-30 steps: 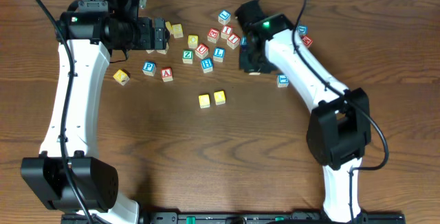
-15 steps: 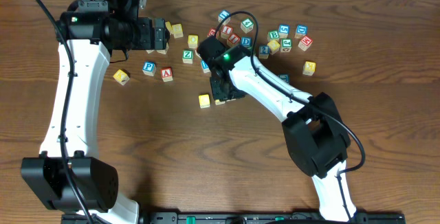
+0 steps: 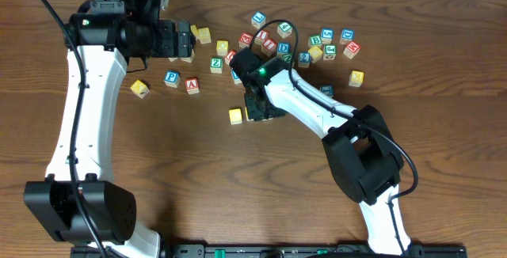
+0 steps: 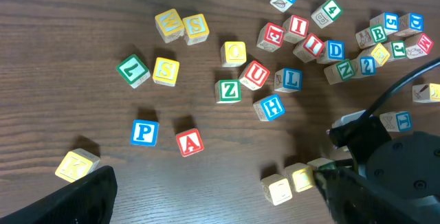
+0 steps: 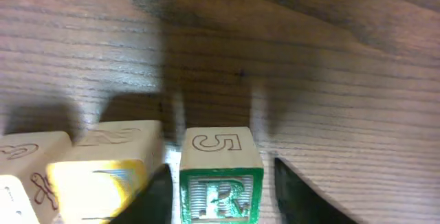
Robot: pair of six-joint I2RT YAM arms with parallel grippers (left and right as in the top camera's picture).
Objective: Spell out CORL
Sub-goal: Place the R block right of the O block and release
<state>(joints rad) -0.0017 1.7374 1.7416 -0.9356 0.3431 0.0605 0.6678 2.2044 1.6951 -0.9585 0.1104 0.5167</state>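
Two yellow blocks lie in a row mid-table: one (image 3: 235,115) shows in the overhead view, the other is mostly under the right arm. Both show in the left wrist view (image 4: 278,188) (image 4: 302,178); their letters are unreadable. My right gripper (image 3: 257,109) is down at the row's right end. In the right wrist view a green R block (image 5: 221,183) stands on the table beside a yellow block (image 5: 110,172), between my right fingers (image 5: 223,193) with a thin gap on each side. A blue L block (image 4: 291,80) lies in the scatter. My left gripper (image 3: 184,40) is wide open and empty above the table (image 4: 213,207).
Loose letter blocks are scattered along the back: blue P (image 3: 171,77), red A (image 3: 192,85), a yellow block (image 3: 140,89), a cluster at the right (image 3: 325,44) and a lone yellow block (image 3: 356,77). The right arm spans the middle.
The right arm swung from the right-hand cluster to the right end of the yellow row and settled low there. The left arm has not moved.
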